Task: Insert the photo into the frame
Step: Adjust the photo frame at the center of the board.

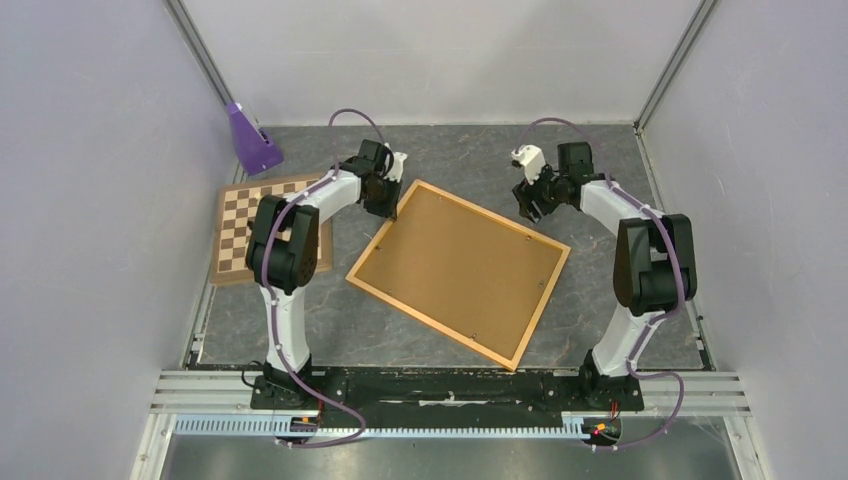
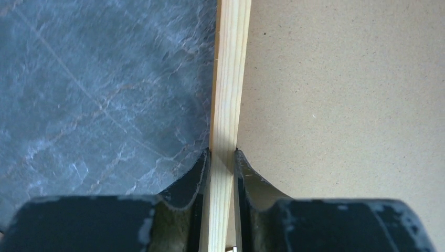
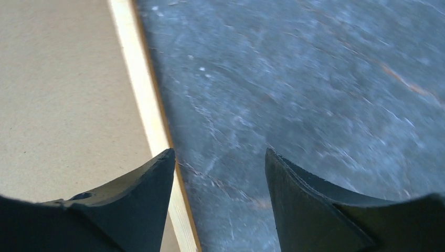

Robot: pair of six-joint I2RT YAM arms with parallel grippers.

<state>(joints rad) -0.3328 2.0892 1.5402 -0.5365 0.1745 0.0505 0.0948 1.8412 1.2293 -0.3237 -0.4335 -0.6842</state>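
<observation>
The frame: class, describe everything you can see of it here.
The frame is a large rectangle of thin pale-wood rails around a brown fibreboard back with small clips. It lies back-up on the grey table, turned at an angle. The left pincer is shut on its left rail near the far corner; the right pincer hangs open beside its far edge.

Left arm point(image 1: 290, 250): base at the near left; elbow raised; forearm reaching far and right; wrist bent downward; left gripper point(image 2: 222, 153) with jaws pressed against the rail of the frame point(image 2: 229, 79), one finger point(image 2: 195, 176) on either side of it. Right arm point(image 1: 652, 262): base at the near right; elbow raised; forearm reaching far and left; wrist pitched downward; right gripper point(image 3: 219, 157) with jaws standing well apart, fingertips pointing downward.
</observation>
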